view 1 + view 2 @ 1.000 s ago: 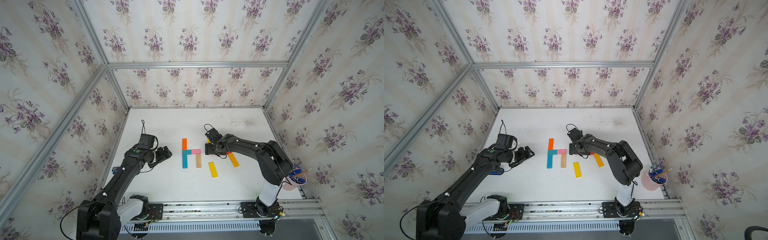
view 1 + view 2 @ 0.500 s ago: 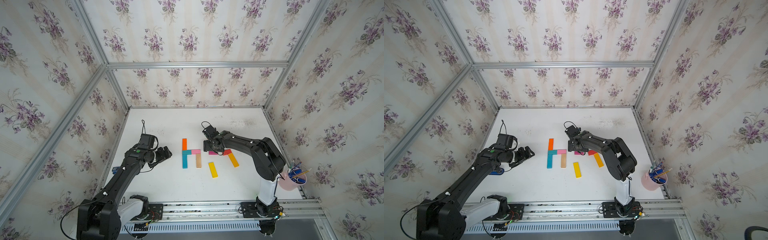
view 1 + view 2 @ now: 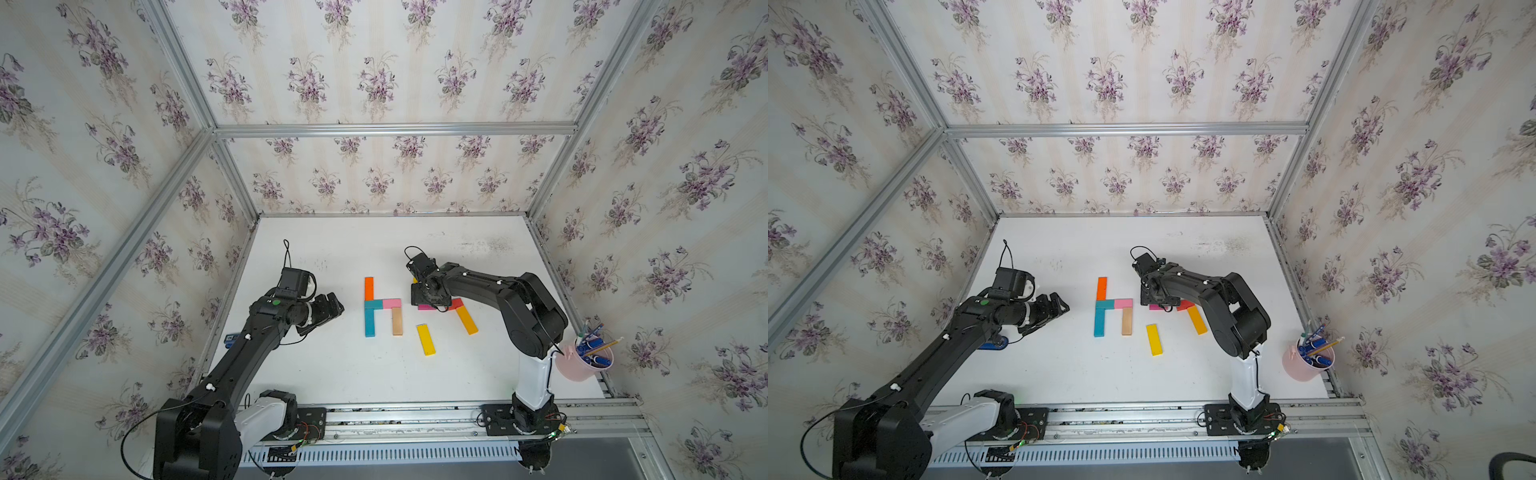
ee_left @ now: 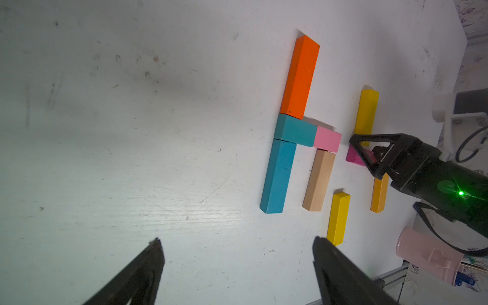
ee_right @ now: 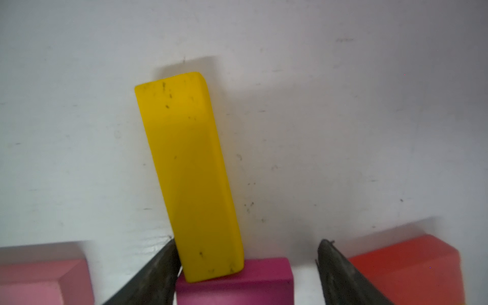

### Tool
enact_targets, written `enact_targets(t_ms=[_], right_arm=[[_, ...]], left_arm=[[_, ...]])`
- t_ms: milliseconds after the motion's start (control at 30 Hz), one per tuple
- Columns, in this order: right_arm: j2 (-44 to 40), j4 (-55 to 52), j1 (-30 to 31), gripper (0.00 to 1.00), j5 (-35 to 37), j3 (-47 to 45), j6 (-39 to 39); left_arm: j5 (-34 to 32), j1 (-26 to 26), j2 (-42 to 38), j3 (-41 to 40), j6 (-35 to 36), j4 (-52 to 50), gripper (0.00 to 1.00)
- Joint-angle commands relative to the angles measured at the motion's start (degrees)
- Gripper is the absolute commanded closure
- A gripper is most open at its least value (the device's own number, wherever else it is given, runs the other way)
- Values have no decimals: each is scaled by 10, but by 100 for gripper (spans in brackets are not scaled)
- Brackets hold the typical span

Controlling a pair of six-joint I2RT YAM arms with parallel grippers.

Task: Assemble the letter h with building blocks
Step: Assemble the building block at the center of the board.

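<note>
Orange (image 3: 368, 288), short teal (image 3: 373, 304), long teal (image 3: 370, 323), pink (image 3: 391, 303) and plain wood (image 3: 397, 321) building blocks lie joined in an h shape mid-table. My right gripper (image 3: 428, 299) hangs open just right of it. In the right wrist view its fingers straddle a magenta block (image 5: 235, 280), on which one end of a yellow block (image 5: 188, 171) rests, with a red block (image 5: 404, 269) beside them. A second yellow block (image 3: 426, 339) and an amber one (image 3: 466, 320) lie loose nearer the front. My left gripper (image 3: 328, 316) is open and empty, left of the h.
A pink cup of pens (image 3: 584, 361) stands at the table's front right corner. A small blue object (image 3: 992, 343) lies by the left wall under my left arm. Papered walls close in three sides, and a metal rail (image 3: 415, 419) runs along the front.
My right arm has swung a little to the left, uncovering the red block, with its gripper still over the magenta and yellow blocks. The left arm has not moved.
</note>
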Motion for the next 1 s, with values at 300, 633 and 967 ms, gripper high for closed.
enact_targets(t_ms=[300,633,967], right_arm=[[19,28,-10,21,-58,38,-58],[37,21,-10,32,-76,61,-48],[46,4,-10,44,-56,61,-29]], left_arm=[[0,1,-3,5,8,1,10],[-1,1,1,9,7,3,10],[0,1,3,10,9,3,10]])
